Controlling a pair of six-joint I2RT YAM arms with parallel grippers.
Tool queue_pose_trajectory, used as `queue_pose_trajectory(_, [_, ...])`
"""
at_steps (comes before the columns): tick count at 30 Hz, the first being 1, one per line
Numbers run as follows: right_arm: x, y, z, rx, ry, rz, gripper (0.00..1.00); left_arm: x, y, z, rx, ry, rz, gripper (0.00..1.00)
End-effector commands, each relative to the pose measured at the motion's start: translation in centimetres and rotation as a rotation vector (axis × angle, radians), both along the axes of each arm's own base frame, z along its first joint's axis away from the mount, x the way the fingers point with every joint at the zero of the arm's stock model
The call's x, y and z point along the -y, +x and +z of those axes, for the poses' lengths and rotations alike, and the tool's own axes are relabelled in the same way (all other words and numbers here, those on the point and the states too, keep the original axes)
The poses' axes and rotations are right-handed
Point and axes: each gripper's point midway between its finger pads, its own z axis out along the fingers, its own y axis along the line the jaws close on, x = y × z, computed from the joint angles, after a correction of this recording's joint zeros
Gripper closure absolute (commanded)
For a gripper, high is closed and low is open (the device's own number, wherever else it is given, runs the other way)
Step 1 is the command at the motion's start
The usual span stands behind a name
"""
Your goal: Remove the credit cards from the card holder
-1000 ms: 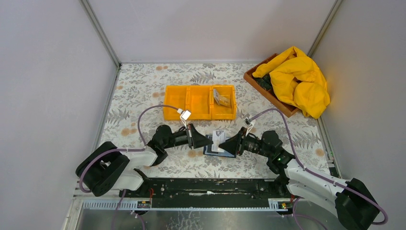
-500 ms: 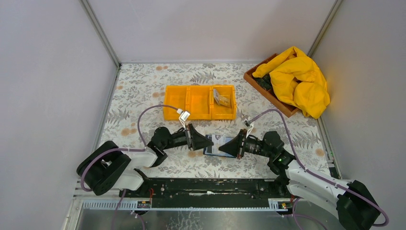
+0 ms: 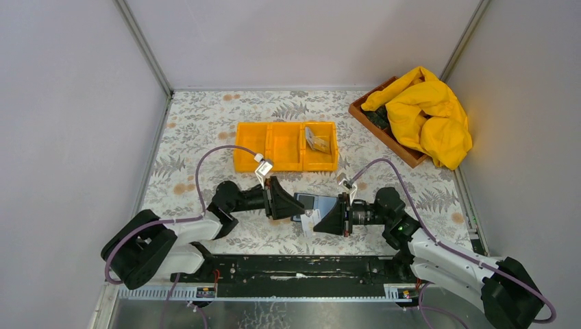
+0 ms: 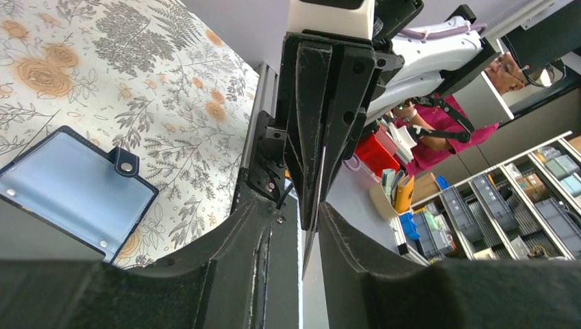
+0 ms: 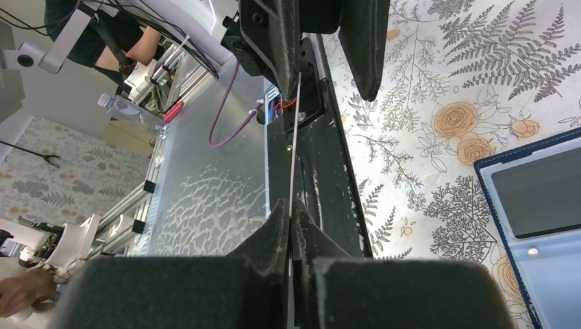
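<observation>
The card holder (image 3: 316,203) lies open on the flowered table, dark blue with a grey lining; it shows in the left wrist view (image 4: 75,195) and the right wrist view (image 5: 541,205). My right gripper (image 3: 317,222) (image 5: 291,205) is shut on a thin credit card (image 5: 295,137), seen edge-on, just in front of the holder. My left gripper (image 3: 294,203) (image 4: 288,202) faces it with open fingers on either side of the card's far edge (image 4: 310,236). Other credit cards (image 3: 316,140) lie in the right compartment of the orange tray (image 3: 274,169).
A wooden box (image 3: 373,123) with a yellow cloth (image 3: 425,113) heaped on it stands at the back right. Grey walls close in the table on the left, the right and the back. The arms' base rail runs along the near edge.
The left gripper has opened and the right gripper has shut on the card. The right gripper and the card have shifted nearer, uncovering the holder.
</observation>
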Motion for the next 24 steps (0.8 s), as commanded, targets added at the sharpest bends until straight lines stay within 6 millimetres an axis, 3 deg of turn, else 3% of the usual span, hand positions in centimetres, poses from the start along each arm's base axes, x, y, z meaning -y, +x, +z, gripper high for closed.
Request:
queue_pose_trajectory(1, [-0.3, -0.7, 2.3, 0.069, 0.04, 0.067, 1.0, 0.3, -0.4, 1.0, 0.074, -0.007, -0.062, 0.55])
queue_pose_trajectory(10, [-0.4, -0.4, 2.2, 0.062, 0.033, 0.06, 1.0, 0.6, -1.0, 0.7, 0.069, 0.008, -0.103, 0.57])
queue_pose_trajectory(18, [-0.7, 0.2, 2.7, 0.077, 0.038, 0.039, 1.0, 2.1, -2.2, 0.3, 0.064, 0.028, -0.157, 0.6])
queue_pose_trajectory(20, [-0.8, 0.3, 2.8, 0.078, 0.037, 0.038, 1.0, 2.2, -2.1, 0.2, 0.062, 0.03, -0.155, 0.66])
queue_pose_trajectory(24, [-0.8, 0.4, 2.7, 0.076, 0.034, 0.035, 1.0, 2.2, -2.0, 0.1, 0.062, 0.036, -0.146, 0.89])
